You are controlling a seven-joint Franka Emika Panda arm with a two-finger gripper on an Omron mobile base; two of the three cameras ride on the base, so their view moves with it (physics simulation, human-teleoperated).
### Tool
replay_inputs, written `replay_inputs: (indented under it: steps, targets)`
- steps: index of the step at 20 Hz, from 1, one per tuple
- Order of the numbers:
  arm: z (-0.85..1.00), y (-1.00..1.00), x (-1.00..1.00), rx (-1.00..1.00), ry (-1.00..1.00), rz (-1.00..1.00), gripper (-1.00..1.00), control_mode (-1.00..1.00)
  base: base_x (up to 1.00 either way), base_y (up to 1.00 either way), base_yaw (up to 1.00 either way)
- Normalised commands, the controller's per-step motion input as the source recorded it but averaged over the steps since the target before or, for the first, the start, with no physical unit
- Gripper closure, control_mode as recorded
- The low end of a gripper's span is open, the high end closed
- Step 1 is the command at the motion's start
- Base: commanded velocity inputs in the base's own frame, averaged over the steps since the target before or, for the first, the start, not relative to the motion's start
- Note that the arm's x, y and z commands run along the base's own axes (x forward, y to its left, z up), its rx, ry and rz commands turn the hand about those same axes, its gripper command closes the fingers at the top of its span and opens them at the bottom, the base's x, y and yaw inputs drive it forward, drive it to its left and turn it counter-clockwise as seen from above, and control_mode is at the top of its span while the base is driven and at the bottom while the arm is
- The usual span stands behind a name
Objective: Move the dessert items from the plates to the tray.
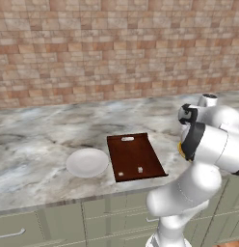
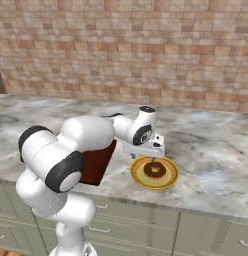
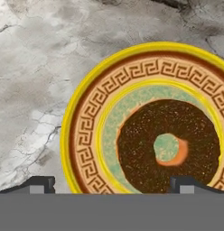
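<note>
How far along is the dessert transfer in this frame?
Done: two small white morsels already lie on the tray, and the white plate beside it is bare. In hand: the open gripper hovers above the doughnut, not yet gripping it. Left: the doughnut is still on the yellow-rimmed plate and must be lifted across to the tray.

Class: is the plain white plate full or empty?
Empty: the white plate shows a bare surface; two small white morsels lie on the tray.

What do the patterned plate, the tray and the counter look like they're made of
Patterned plate: probably glazed ceramic, with a painted yellow rim and key-pattern band. Tray: likely wood, flat dark reddish-brown, matte. Counter: seemingly polished marble or similar stone, grey-veined.
</note>
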Motion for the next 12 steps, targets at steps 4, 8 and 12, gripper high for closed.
replay_inputs:
  steps: [4, 8, 12]
  targets:
    - [-0.08, -0.16, 0.08, 0.00, 0.00, 0.00, -1.00, -1.00, 0.00, 0.00, 0.00]
    - [-0.11, -0.14, 0.09, 0.00, 0.00, 0.00, -1.00, -1.00, 0.00, 0.00, 0.00]
    - [-0.14, 0.00, 0.10, 0.00, 0.01, 0.00, -1.00, -1.00, 0.00, 0.00, 0.00]
